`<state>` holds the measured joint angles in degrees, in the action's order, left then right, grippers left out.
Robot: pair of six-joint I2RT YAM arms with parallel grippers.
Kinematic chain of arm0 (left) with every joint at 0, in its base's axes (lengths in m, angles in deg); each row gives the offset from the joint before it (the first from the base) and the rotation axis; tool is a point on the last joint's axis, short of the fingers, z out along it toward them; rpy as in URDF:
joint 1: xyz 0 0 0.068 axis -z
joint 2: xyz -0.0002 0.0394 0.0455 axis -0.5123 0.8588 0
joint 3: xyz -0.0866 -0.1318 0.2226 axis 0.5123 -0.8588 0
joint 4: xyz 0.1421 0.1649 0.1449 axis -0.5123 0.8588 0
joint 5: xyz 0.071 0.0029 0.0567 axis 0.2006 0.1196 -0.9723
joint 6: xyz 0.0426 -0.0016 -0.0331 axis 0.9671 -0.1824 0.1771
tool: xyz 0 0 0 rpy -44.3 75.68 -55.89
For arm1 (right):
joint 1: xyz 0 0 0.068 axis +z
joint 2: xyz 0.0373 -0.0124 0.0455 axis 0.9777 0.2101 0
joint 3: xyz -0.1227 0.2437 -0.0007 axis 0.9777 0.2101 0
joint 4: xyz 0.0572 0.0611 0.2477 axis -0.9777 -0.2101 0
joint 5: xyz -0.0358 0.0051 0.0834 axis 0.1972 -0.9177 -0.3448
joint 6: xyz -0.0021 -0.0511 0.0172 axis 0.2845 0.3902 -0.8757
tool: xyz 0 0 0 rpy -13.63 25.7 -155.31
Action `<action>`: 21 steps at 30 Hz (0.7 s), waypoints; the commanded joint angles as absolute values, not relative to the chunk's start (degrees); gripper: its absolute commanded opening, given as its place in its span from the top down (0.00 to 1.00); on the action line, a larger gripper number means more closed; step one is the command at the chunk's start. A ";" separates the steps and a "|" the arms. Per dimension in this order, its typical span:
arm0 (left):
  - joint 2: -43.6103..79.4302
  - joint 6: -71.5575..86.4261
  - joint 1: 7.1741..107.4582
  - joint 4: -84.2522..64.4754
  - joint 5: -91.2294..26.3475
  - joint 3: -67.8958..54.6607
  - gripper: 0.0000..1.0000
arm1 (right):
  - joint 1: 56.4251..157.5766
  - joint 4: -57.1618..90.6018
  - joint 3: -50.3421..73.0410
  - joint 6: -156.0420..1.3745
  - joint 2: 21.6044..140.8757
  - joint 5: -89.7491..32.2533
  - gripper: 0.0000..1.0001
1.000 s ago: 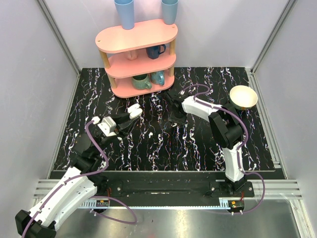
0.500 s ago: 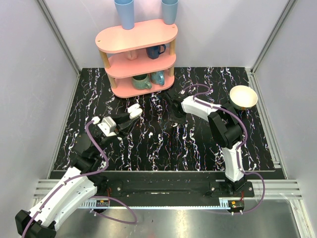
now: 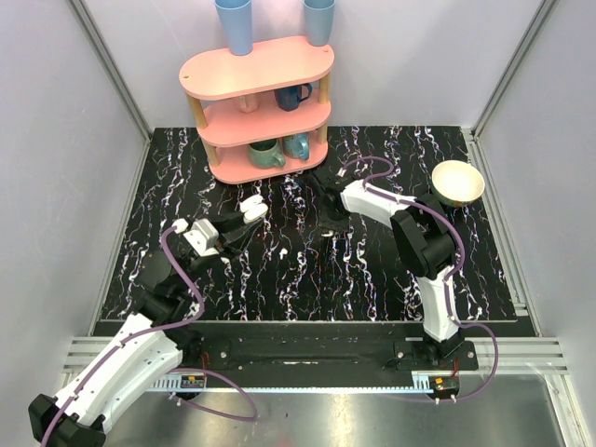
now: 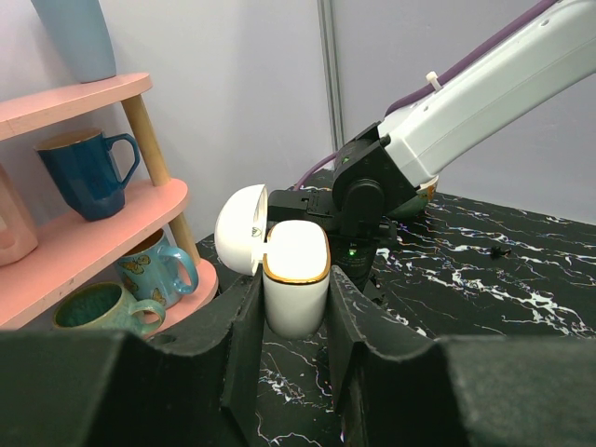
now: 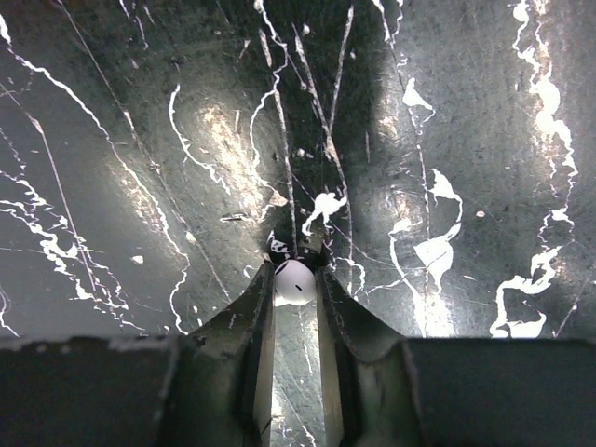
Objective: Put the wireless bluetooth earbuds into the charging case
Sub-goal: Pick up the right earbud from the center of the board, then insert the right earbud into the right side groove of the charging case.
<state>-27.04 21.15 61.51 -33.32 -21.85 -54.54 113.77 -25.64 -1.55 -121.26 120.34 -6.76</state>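
My left gripper [image 4: 295, 312] is shut on the white charging case [image 4: 296, 289], held upright above the table with its lid [image 4: 240, 229] hinged open to the left; it also shows in the top view [image 3: 252, 209]. My right gripper [image 5: 295, 279] is shut on one white earbud [image 5: 294, 282], pinched between the fingertips just above the black marble table. In the top view the right gripper [image 3: 328, 223] points down at the table middle, right of the case. The other earbud is out of view.
A pink three-tier shelf [image 3: 258, 107] with mugs stands at the back left, close behind the case. A cream bowl [image 3: 457, 182] sits at the back right. Grey walls enclose the black marble table [image 3: 307, 270].
The right gripper has edged slightly left near the table surface. The left arm and the case have not moved.
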 commanded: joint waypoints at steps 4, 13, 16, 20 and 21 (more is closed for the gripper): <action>-27.26 21.48 61.58 -35.38 -21.10 -53.47 1.00 | 114.26 -21.45 -0.12 -116.07 119.26 -5.90 0.83; -26.21 23.05 61.58 -30.91 -20.31 -51.28 1.00 | 117.94 -12.13 1.64 -94.27 103.27 3.05 0.92; -25.42 23.15 61.58 -30.28 -20.14 -50.58 1.00 | 119.61 -10.90 0.76 -86.97 98.43 8.50 0.93; -24.10 22.09 61.58 -29.76 -20.49 -49.43 1.00 | 124.09 -8.27 -0.38 -76.34 92.11 15.78 0.93; -23.84 21.92 61.58 -29.32 -20.57 -49.08 1.00 | 124.89 -7.39 -0.55 -71.71 91.14 16.76 0.93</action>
<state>-24.63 22.19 61.51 -28.76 -21.19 -52.85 121.49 -12.29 1.88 -87.67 96.54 6.97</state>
